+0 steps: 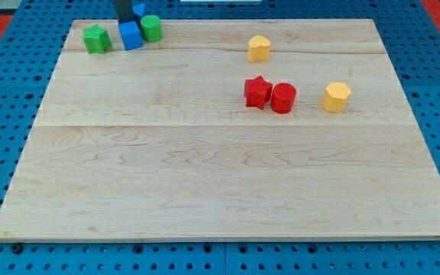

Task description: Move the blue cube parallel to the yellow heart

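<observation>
The blue cube (130, 36) sits near the board's top left corner, between a green star (96, 39) on its left and a green cylinder (151, 28) on its right. My dark rod comes down from the view's top edge, and my tip (125, 22) is right behind the cube, at its top side, seemingly touching it. The yellow heart (259, 48) lies far to the right, near the board's top edge, at about the same height in the view as the cube.
A second blue block (139, 9), partly hidden by the rod, lies at the top edge. A red star (257, 92) and a red cylinder (283, 98) sit side by side right of centre. A yellow hexagon (337, 97) lies further right. The wooden board (205, 183) rests on a blue pegboard.
</observation>
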Motion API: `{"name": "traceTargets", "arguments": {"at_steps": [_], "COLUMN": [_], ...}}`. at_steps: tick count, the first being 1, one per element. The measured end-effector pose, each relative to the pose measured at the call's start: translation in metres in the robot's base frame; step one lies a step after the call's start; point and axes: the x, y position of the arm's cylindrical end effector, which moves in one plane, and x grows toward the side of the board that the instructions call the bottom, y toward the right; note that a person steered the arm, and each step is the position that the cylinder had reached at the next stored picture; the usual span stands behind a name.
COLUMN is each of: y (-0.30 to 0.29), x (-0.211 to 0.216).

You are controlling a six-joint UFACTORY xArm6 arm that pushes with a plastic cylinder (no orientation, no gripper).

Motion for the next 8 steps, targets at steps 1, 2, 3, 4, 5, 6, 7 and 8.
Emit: {"name": "traceTargets", "arguments": {"at_steps": [1, 2, 3, 4, 5, 6, 7, 8], "y": [-0.001, -0.016, -0.058, -0.035, 0.034, 0.039, 0.035, 0.049], "x": [0.029, 0.016, 0.031, 0.067, 0.066, 0.045, 0.024, 0.047]}}
